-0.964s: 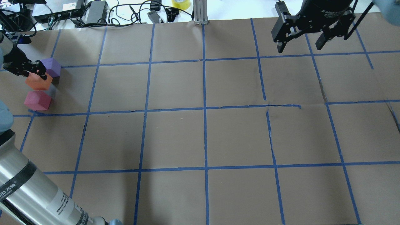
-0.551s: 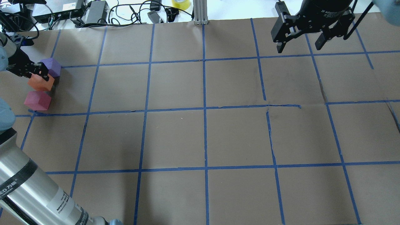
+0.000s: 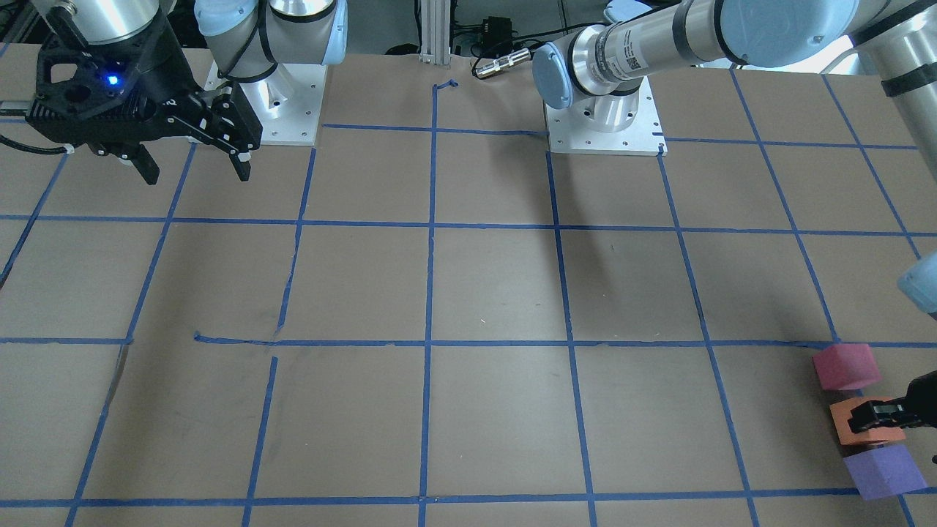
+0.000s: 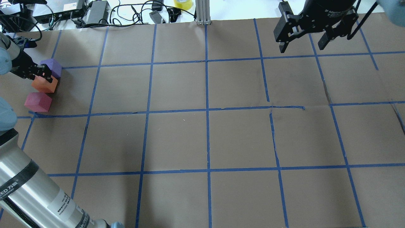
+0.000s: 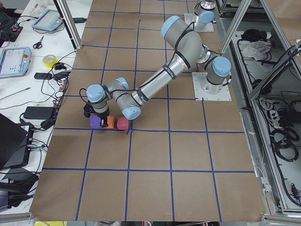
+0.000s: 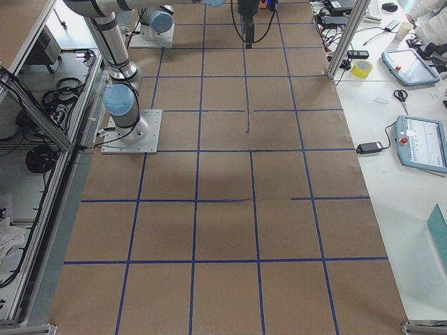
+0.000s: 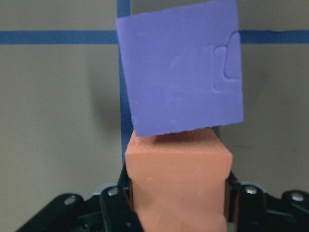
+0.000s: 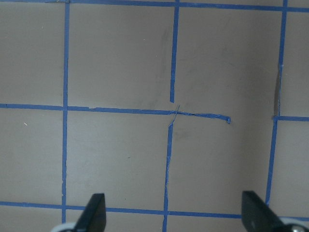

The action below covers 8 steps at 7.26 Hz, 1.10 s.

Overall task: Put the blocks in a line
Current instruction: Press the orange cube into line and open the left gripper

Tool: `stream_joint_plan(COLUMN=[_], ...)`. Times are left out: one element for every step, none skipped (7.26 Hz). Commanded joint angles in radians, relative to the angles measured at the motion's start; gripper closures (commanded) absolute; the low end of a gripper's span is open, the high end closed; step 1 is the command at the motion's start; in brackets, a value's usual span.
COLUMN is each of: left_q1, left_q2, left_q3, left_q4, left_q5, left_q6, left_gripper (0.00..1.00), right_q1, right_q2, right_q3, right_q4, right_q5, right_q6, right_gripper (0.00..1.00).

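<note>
Three blocks lie in a close row at the table's far left edge: purple (image 4: 53, 66), orange (image 4: 44, 85) and reddish-pink (image 4: 38, 102). They also show in the front view as purple (image 3: 883, 472), orange (image 3: 867, 439) and pink (image 3: 845, 367). My left gripper (image 4: 42, 76) is shut on the orange block (image 7: 176, 179), which sits low between the other two. In the left wrist view its far edge touches the purple block (image 7: 181, 67). My right gripper (image 4: 301, 49) is open and empty, high over the far right of the table (image 8: 175, 215).
The brown paper table cover (image 4: 208, 139) carries a blue tape grid. Cables, power bricks and a yellow tape roll (image 4: 183, 3) lie beyond the far edge. An aluminium post (image 4: 202, 12) stands at the far middle. My left arm's silver link (image 4: 34, 196) crosses the near left corner.
My left gripper has come down with the orange block and shifted slightly toward the purple one; the block's shadow has closed up. The right gripper has barely moved.
</note>
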<state>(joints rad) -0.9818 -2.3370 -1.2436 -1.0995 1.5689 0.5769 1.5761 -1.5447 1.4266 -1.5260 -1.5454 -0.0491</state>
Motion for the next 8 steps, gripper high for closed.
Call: stream_joint_plan(left_q1=[0.0, 0.0, 0.0, 0.0, 0.0, 0.0, 0.0, 0.0], left_q2=[-0.002, -0.002, -0.002, -0.002, -0.004, -0.002, -0.004, -0.004], left_q3=[-0.001, -0.001, -0.001, -0.001, -0.002, -0.001, -0.002, -0.002], left_q4=[0.001, 0.001, 0.001, 0.003, 0.001, 0.003, 0.013, 0.017], left_q5=[-0.001, -0.001, -0.001, -0.001, -0.001, -0.001, -0.001, 0.0], left_q6=[0.0, -0.002, 0.0, 0.0, 0.0, 0.0, 0.0, 0.006], left_gripper=[1.0, 1.0, 1.0, 1.0, 1.0, 0.68, 0.41, 0.0], right_q1=[0.002, 0.001, 0.002, 0.002, 0.002, 0.002, 0.002, 0.002], right_q2=[0.0, 0.0, 0.006, 0.003, 0.002, 0.002, 0.002, 0.002], right_q3=[0.0, 0.0, 0.0, 0.0, 0.0, 0.0, 0.0, 0.0], right_q4=[-0.003, -0.003, -0.005, -0.005, -0.005, -0.005, -0.005, -0.003], right_q5=[0.005, 0.002, 0.005, 0.007, 0.007, 0.005, 0.004, -0.001], right_q6=[0.0, 0.0, 0.001, 0.002, 0.002, 0.002, 0.0, 0.0], right_gripper=[0.0, 0.0, 0.0, 0.0, 0.0, 0.0, 0.0, 0.0])
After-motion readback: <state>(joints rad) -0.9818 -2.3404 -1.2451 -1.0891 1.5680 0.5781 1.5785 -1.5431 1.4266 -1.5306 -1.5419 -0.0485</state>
